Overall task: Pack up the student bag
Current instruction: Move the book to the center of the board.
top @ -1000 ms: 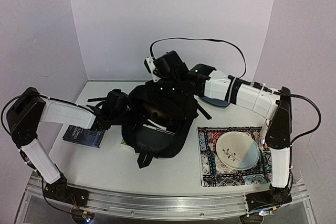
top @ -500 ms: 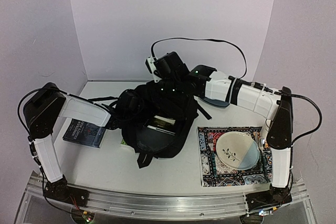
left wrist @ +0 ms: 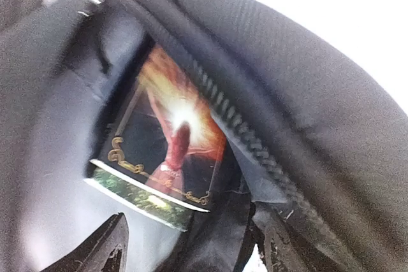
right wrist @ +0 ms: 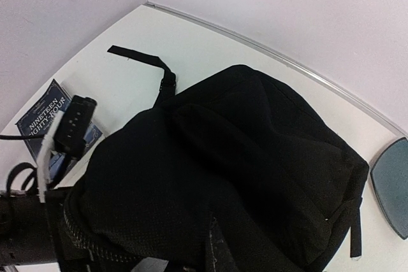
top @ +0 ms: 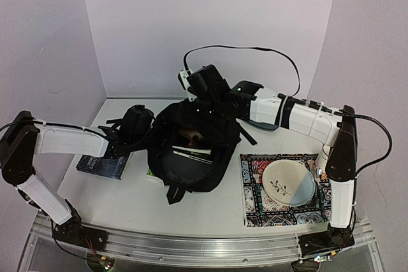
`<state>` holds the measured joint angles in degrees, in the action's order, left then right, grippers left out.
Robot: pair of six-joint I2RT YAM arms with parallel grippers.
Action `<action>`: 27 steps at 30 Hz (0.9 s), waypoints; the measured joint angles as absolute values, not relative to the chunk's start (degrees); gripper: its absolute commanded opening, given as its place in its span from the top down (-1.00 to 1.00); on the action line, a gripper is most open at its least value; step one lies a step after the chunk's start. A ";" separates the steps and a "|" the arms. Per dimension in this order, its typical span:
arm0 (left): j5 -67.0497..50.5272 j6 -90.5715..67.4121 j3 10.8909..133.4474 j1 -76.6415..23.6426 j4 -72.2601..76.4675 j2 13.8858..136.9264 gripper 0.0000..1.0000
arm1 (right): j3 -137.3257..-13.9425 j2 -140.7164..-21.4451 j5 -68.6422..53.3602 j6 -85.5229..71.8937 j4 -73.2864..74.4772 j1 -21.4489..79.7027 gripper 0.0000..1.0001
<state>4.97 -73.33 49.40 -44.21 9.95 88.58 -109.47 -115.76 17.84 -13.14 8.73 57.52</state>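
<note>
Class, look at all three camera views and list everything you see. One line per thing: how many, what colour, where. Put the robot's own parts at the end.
student bag: one, black, middle of the table, mouth open
book in the bag: one clearly seen, orange-red cover, inside the bag
Nineteen Eighty-Four book: one, dark blue, flat on the table left of the bag
leaf-patterned plate: one, cream and blue, on the placemat
placemat: one, multicoloured, right of the bag
grey-blue plate: one, far right of the bag, under the right arm
table: one, white
left pincer: black, open, at the bag's mouth
right pincer: black, at the bag's far rim, jaws hidden
</note>
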 measured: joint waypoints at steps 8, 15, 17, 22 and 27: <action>8.89 -71.62 47.08 -39.47 -6.34 76.77 -0.77 | -103.33 -113.37 18.74 -12.84 7.49 57.42 1.00; 7.91 -65.19 43.38 -22.66 -17.84 72.04 -0.94 | -97.65 -111.08 17.18 -12.91 6.98 57.23 0.94; 7.04 -61.98 43.52 -18.51 -19.78 72.87 -0.94 | -96.62 -110.86 16.58 -12.93 6.56 57.23 0.90; 4.55 -53.71 45.72 -6.74 -23.18 77.77 -0.96 | -93.69 -109.82 14.79 -12.97 6.13 57.25 0.85; 4.15 -45.80 51.57 -0.07 -24.67 84.74 -0.96 | -90.85 -108.25 12.84 -13.48 5.95 57.25 0.80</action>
